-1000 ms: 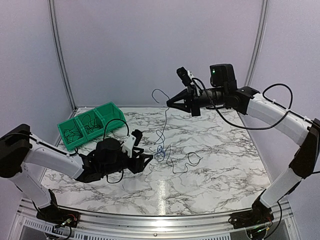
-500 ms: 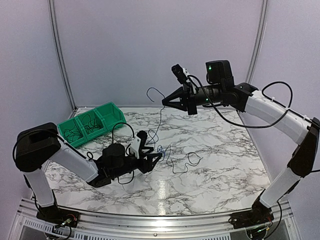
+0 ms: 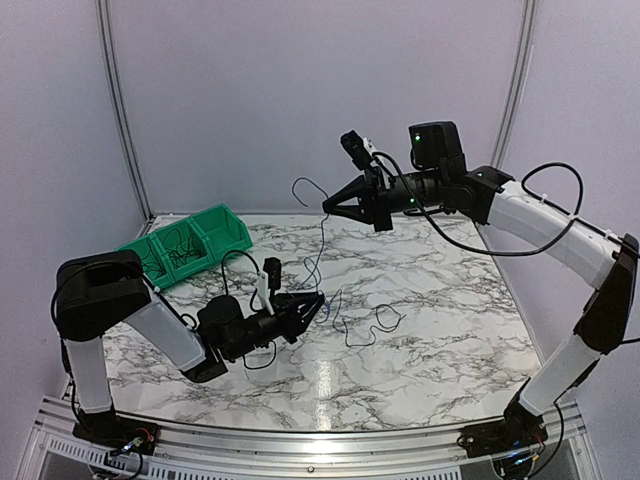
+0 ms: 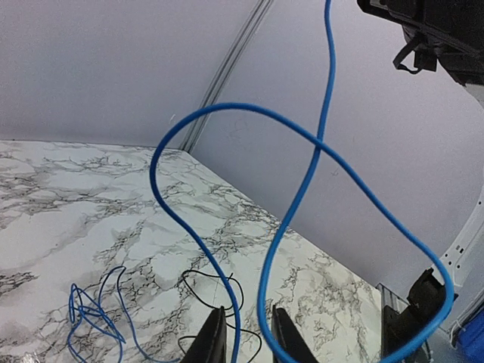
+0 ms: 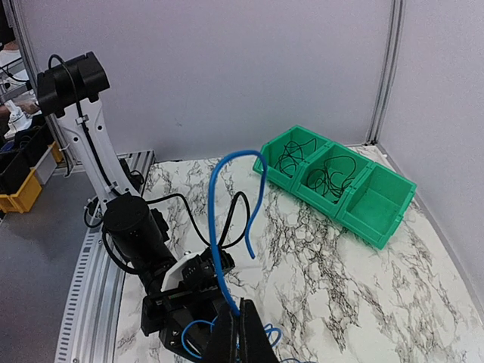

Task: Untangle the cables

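Note:
My right gripper (image 3: 328,205) is shut on a thin blue cable (image 3: 322,250) and holds it high above the marble table. The cable hangs down to a small blue tangle (image 3: 320,298) on the table. In the right wrist view the blue cable (image 5: 214,227) rises from the shut gripper (image 5: 240,327) and curls over. My left gripper (image 3: 316,304) is at the hanging blue cable, above the tangle, and open. In the left wrist view, loops of the blue cable (image 4: 302,189) pass between its fingers (image 4: 214,339) without being pinched. A thin black cable (image 3: 366,330) lies loose on the table to the right and also shows in the left wrist view (image 4: 206,293).
A green three-compartment bin (image 3: 190,245) stands at the back left with thin black wires in two compartments; it also shows in the right wrist view (image 5: 355,204). A small blue knot (image 4: 89,310) lies on the marble. Frame posts stand at the back corners.
My left arm has swung right and reached its gripper into the hanging blue strands above the tangle. My right gripper has shifted slightly left and up with the blue cable.

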